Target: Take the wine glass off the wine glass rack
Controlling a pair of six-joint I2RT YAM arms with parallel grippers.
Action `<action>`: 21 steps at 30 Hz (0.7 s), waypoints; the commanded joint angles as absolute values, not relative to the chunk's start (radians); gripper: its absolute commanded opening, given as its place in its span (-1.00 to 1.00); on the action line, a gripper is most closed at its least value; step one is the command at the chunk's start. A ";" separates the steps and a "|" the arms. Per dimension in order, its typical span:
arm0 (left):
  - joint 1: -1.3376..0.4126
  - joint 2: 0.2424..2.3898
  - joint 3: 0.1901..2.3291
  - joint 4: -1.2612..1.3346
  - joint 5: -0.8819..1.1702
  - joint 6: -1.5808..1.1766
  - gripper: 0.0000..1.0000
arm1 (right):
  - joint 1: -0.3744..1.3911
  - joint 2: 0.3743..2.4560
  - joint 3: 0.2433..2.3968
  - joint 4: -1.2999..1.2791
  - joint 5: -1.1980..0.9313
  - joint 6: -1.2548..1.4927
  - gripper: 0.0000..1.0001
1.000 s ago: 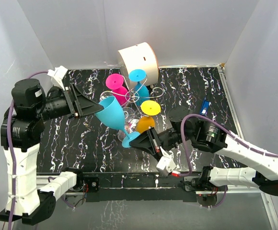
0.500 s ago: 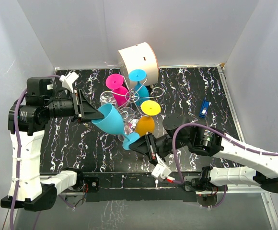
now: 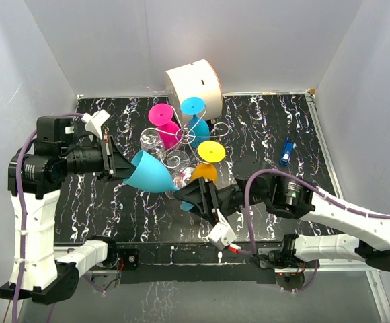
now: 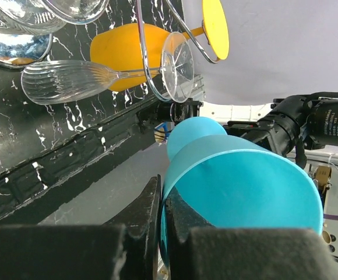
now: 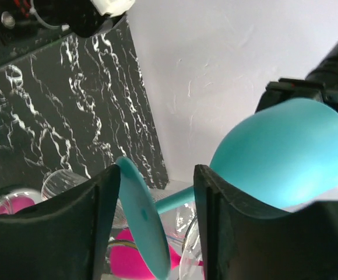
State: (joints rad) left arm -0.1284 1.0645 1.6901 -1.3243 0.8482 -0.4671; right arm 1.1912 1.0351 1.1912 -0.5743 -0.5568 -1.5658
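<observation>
A white drum (image 3: 193, 86) stands behind the wine glass rack (image 3: 181, 138), whose hanging glasses (image 3: 210, 151) crowd just beside the teal wine glass (image 3: 149, 173). The glass lies near level in front of the rack, mouth leftward, foot rightward. The left gripper (image 4: 163, 204) pinches its rim; the right gripper (image 5: 156, 186) straddles the foot, jaws apart.

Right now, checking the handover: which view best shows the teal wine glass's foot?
Right wrist: the teal wine glass's foot stands edge-on between the right gripper's open fingers, stem visible. Top external shows only a sliver beside that gripper; left wrist shows mainly the bowl.
</observation>
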 commanded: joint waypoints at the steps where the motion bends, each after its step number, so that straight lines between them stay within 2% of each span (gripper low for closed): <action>1: -0.133 1.031 1.715 -1.359 0.950 -0.505 -1.00 | 1.192 0.985 1.230 -0.395 -0.583 -1.347 0.12; 2: -0.133 1.027 1.727 -1.346 0.954 -0.512 -1.00 | 1.192 0.974 1.233 -0.382 -0.590 -1.310 0.19; 4: -0.133 1.021 1.755 -1.312 0.943 -0.527 -1.00 | 1.192 0.940 1.225 -0.330 -0.605 -1.232 0.91; 5: -0.133 1.019 1.773 -1.295 0.923 -0.537 -1.00 | 1.192 0.918 1.217 -0.292 -0.610 -1.189 0.96; 8: -0.133 1.013 1.828 -1.231 0.800 -0.571 -1.00 | 1.192 0.840 1.169 -0.083 -0.601 -0.969 0.97; 11: -0.133 0.988 1.858 -1.111 0.622 -0.628 -1.00 | 1.192 0.793 1.126 0.154 -0.468 -0.662 0.97; 16: -0.133 0.955 1.860 -0.842 0.246 -0.723 -1.00 | 1.192 0.821 1.182 0.233 -0.032 -0.335 0.97; 21: -0.133 1.025 1.853 -0.620 0.053 -0.705 -1.00 | 1.192 0.894 1.260 0.193 0.569 -0.165 0.97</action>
